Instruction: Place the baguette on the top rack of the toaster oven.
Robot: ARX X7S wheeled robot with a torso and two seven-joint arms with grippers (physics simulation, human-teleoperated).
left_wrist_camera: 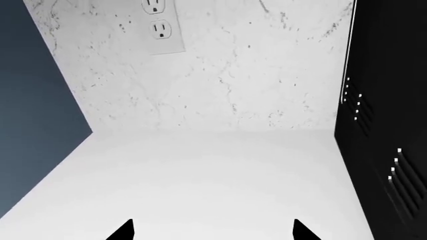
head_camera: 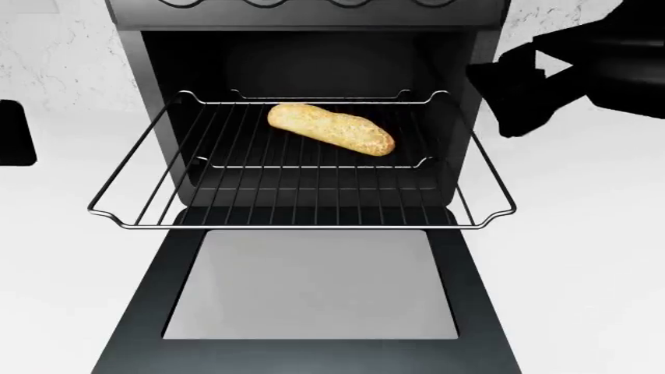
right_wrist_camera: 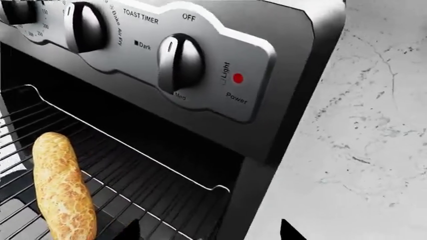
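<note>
The baguette [head_camera: 332,128] lies slanted on the top rack [head_camera: 301,224], which is pulled partway out of the toaster oven [head_camera: 311,19]. Nothing grips it. In the right wrist view the baguette [right_wrist_camera: 63,192] rests on the rack's bars [right_wrist_camera: 160,175] below the oven's knob panel [right_wrist_camera: 180,62]. My right gripper [right_wrist_camera: 208,231] is open and empty, hovering by the oven's upper right corner, to the right of the loaf [head_camera: 515,82]. On the oven's left side, my left gripper [left_wrist_camera: 213,231] is open over bare counter, holding nothing.
The oven's drop-down door [head_camera: 135,327] lies open toward me under the rack. A lower rack's rim [head_camera: 311,166] shows inside the cavity. The oven's black side wall [left_wrist_camera: 383,130] stands close beside the left gripper. A marble wall with an outlet [left_wrist_camera: 160,27] backs the white counter [left_wrist_camera: 200,175].
</note>
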